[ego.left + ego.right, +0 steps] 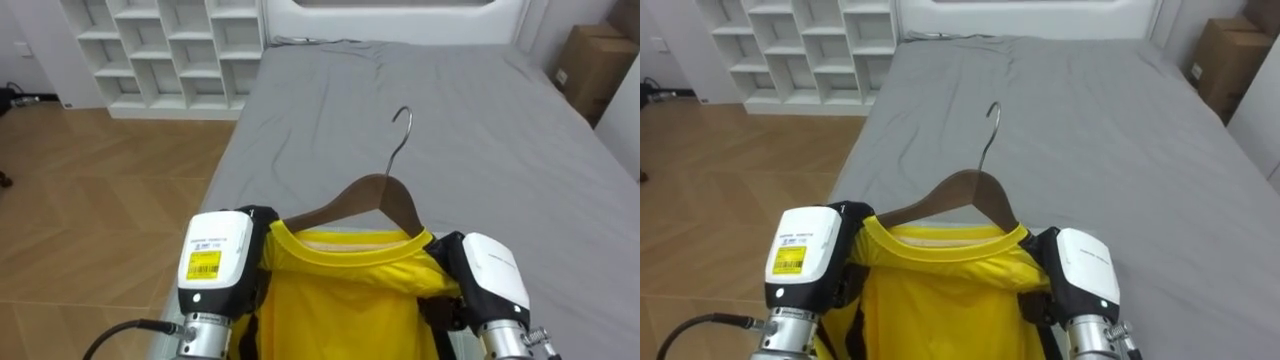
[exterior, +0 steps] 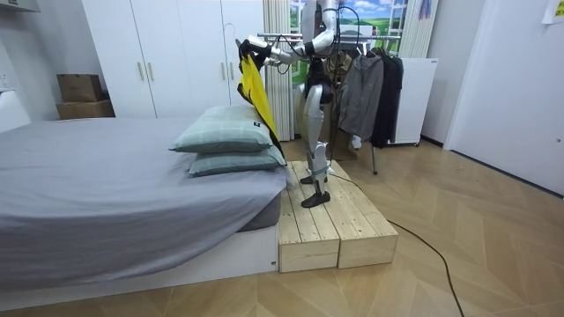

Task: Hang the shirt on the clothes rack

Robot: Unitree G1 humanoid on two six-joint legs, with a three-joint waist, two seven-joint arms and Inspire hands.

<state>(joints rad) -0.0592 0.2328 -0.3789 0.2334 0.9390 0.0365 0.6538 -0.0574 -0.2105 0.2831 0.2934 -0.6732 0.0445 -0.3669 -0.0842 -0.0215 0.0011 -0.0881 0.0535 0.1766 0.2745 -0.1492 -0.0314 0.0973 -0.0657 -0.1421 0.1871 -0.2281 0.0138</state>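
Left eye view.
- Left hand [image 1: 218, 262]: low in the frame, at the left shoulder of the yellow shirt [image 1: 340, 305]. We see its dark fingers closed on the cloth there.
- Right hand [image 1: 492, 272]: at the shirt's right shoulder, clasping the cloth in the same way. Whether either hand also clamps the hanger's arm under the cloth we cannot tell, as the fabric covers it.
- Yellow shirt: stretched between the two hands, collar uppermost, and held up over the bed.
- Wooden hanger [image 1: 372, 195]: threaded through the collar. Its peak stands above the neckline and its metal hook [image 1: 402, 125] points up and away from the robot.
- Grey bed [image 1: 450, 110]: below and beyond the shirt, with a white headboard [image 1: 390, 12] at its far end.
- White cubby shelf [image 1: 160, 45]: against the far wall, left of the bed.

Right eye view.
- We log the same shirt, hanger and hands, with both hands closed on the shirt's shoulders.
- Cardboard box [image 1: 1228, 55]: at the far right, beside the bed.
- Wooden floor [image 1: 720, 190]: left of the bed.

Room view.
- The robot stands upright on a wooden platform [image 2: 348, 233], which touches the end of the bed.
- Both arms reach out towards the room view's left, and the shirt hangs from the hands above the bed's end.
- Two green pillows [image 2: 225, 134]: stacked on the bed just below the shirt.
- Clothes rack [image 2: 357, 37]: behind the robot, with dark garments [image 2: 372, 88] hanging from it.
- White wardrobe [image 2: 167, 53]: along the back wall.
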